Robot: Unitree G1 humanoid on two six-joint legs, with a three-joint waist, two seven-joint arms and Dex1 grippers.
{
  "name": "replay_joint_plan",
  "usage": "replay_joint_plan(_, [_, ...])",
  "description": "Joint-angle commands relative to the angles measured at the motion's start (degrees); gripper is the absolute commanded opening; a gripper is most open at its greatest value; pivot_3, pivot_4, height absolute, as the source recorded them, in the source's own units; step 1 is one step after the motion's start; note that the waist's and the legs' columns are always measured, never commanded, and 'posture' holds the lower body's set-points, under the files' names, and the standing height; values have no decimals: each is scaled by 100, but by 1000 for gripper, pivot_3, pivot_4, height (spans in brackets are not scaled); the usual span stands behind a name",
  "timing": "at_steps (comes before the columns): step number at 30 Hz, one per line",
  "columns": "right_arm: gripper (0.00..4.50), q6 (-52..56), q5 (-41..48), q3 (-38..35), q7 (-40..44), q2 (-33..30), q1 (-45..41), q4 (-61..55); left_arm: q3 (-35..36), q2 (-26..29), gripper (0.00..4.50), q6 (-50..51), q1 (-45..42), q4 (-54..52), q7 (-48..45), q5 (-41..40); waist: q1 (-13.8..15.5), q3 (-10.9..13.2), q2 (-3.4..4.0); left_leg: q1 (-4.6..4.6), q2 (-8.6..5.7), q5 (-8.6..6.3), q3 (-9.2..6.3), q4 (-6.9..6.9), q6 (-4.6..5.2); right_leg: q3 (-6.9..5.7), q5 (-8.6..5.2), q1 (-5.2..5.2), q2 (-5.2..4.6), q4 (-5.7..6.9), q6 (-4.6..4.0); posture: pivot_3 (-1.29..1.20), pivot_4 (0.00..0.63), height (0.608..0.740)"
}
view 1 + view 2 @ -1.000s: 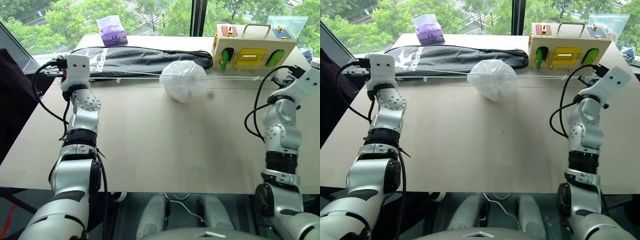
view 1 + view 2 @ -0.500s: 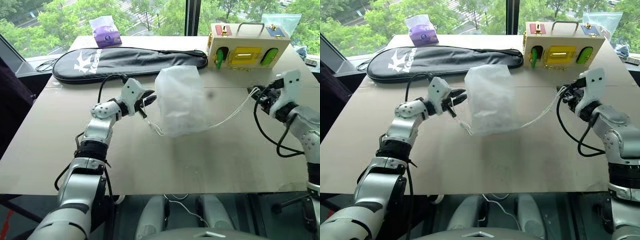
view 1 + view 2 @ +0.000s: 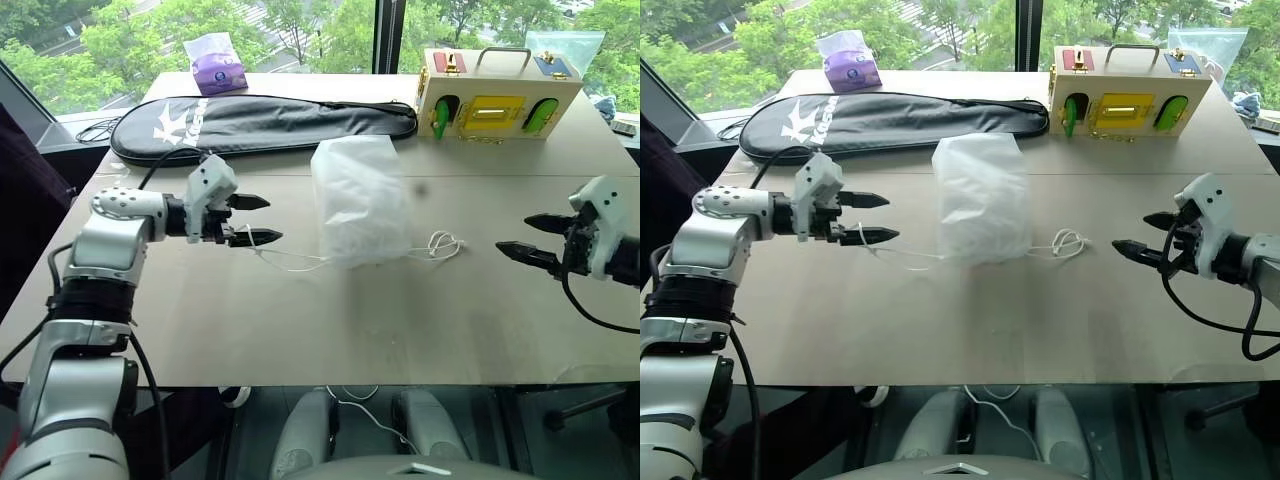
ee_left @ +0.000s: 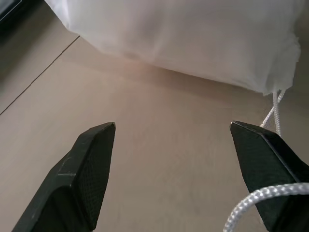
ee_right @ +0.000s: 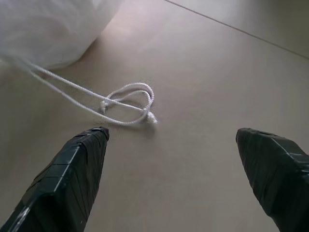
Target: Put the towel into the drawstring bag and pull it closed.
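Observation:
The drawstring bag [image 3: 360,200] lies bulging on the middle of the table, its mouth gathered toward the near side. The towel is hidden. One white cord [image 3: 292,263] runs slack from the bag's mouth to my left gripper [image 3: 263,219], which is open beside the bag; the cord's looped end [image 4: 260,198] hangs over one finger, well back from its tip. The other cord [image 3: 441,245] lies coiled on the table to the bag's right, also seen as a loop [image 5: 128,104]. My right gripper [image 3: 513,233] is open, well to the right of that coil, touching nothing.
A long black racket case [image 3: 260,115] lies across the back of the table [image 3: 330,330]. A wooden latch box [image 3: 500,95] stands at the back right, a purple tissue pack [image 3: 218,62] at the back left. Windows are behind.
Both grippers went from shut on the taut cords to open and drew back toward me. The cords fell slack and the bag settled on the table.

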Motion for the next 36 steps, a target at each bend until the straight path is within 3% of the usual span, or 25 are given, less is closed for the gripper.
replay_joint_plan(1, [4500,38,95,-290,432,-278,206,-132,-19,416,4427,-284,-30,121,-516,155,-2,0,0,-1,0,0,1,0,0,0,0,0,0,-2,0,0,150,740])
replay_joint_plan(6, [4500,5,67,-513,438,-255,155,138,9,533,4427,-712,-212,789,-635,369,2,1,0,0,0,0,1,0,1,0,0,0,-1,-2,0,0,150,740])
replay_joint_plan(9, [4500,82,141,-696,55,50,-307,496,491,109,4427,147,-649,1014,-358,-232,10,18,-15,1,1,0,-1,10,1,-1,0,2,0,5,0,0,150,740])
replay_joint_plan(14, [4500,-7,-108,-516,-29,156,-245,474,932,-478,4427,971,-1069,1248,846,-392,89,24,-22,-12,0,-4,-22,53,5,-24,0,13,-1,11,2,0,150,740])
replay_joint_plan(17, [4500,68,-84,-481,-111,295,-257,338,1000,-515,4427,1775,-924,799,750,-716,83,25,-22,-19,1,-5,-19,58,8,-21,0,10,-1,10,2,0,150,740])
replay_joint_plan(19, [4500,146,-13,-443,-140,393,-260,189,966,-460,4427,2256,-811,534,640,-880,80,26,-22,-24,1,-5,-19,59,8,-21,1,6,0,11,2,0,150,740])
replay_joint_plan(24, [4500,235,0,-377,-214,556,-201,-5,771,56,4427,2234,-407,299,-70,-844,69,26,-21,-25,4,-5,-22,59,7,-22,1,4,1,12,1,0,150,740])
replay_joint_plan(30, [4500,218,-22,-344,-252,645,-99,-84,446,736,4427,1729,-462,1079,-718,-363,113,27,-20,-24,2,-5,-20,59,8,-23,0,5,-2,10,1,0,150,740])
replay_joint_plan(36, [4500,209,-37,-239,-373,829,-80,-254,473,747,4427,1384,-660,1739,-1017,-269,133,27,-20,-28,2,-6,-26,65,8,-32,0,6,-1,11,1,0,150,740])
